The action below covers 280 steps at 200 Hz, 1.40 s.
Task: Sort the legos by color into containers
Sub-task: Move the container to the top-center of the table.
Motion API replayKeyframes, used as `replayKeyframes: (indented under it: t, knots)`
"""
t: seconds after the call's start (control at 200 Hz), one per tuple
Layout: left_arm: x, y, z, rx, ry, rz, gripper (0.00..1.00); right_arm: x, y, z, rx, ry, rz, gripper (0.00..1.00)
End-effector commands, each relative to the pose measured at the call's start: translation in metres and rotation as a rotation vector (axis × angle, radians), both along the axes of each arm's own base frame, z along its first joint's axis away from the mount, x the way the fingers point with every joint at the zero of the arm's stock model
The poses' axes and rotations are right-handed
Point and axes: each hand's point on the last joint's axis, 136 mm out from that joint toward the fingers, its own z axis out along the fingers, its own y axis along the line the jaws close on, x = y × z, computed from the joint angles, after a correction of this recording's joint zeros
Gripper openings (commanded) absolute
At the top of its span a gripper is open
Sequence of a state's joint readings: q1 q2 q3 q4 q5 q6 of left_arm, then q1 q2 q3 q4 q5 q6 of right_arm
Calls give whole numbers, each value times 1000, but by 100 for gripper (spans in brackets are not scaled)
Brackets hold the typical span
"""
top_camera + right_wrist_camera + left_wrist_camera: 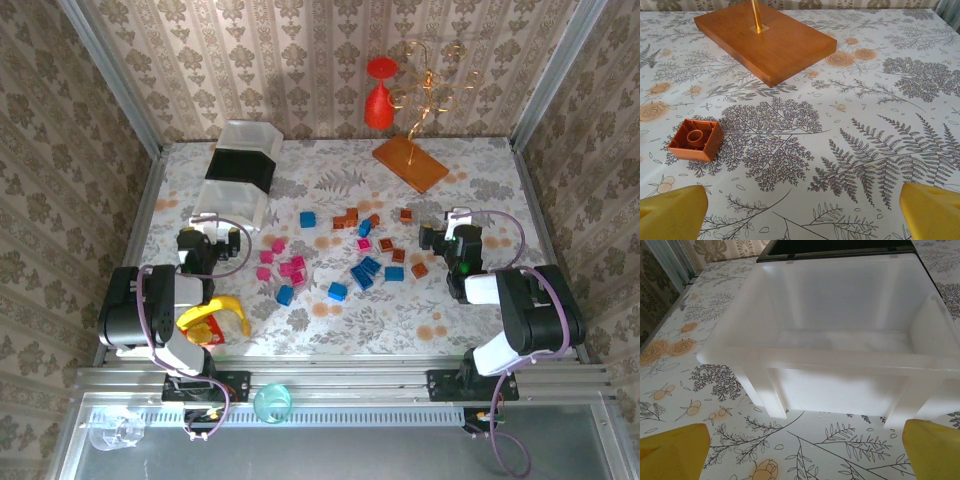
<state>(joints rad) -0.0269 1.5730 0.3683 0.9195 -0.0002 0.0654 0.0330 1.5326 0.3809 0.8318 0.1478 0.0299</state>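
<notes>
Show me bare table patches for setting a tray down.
Bare: the back strip between the black tray and the wooden board; the near strip between the yellow toy and the right arm. Crowded: the middle, strewn with legos.

Left wrist view: the front white tray (840, 360) runs off the right edge. The black tray (840, 255) behind it is cut by the top edge to a strip of rim. The yellow fingertips (670, 452) of the left gripper (802, 455) are clipped at both lower corners. Right wrist view: the orange-brown board (765, 42) and its brass rod (756, 15) are cut by the top edge, and the right gripper (802, 215) is clipped at both lower corners. Top view, lower left: the left arm (150, 310) covers part of the yellow-and-red toy (215, 315). At centre, the legos (365, 272) are too small for their studs to be made out.
</notes>
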Motion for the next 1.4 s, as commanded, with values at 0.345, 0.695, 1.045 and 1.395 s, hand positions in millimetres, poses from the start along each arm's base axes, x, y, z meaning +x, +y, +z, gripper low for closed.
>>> replayKeyframes:
  t: [0.345,0.695,1.045,1.395]
  knots:
    - [7,-1,15,19,-45,-11,100,10,2,16,14,-53,8,100]
    - [7,14,16,4,-49,65,100,9,1,17,16,-58,6,100]
    - [-20,59,73,-115,-50,386,100,-27,-21,104,170,-182,-183,100]
    - [-12,-15,55,-568,168,326,98,-30,24,127,405,-142,-87,94]
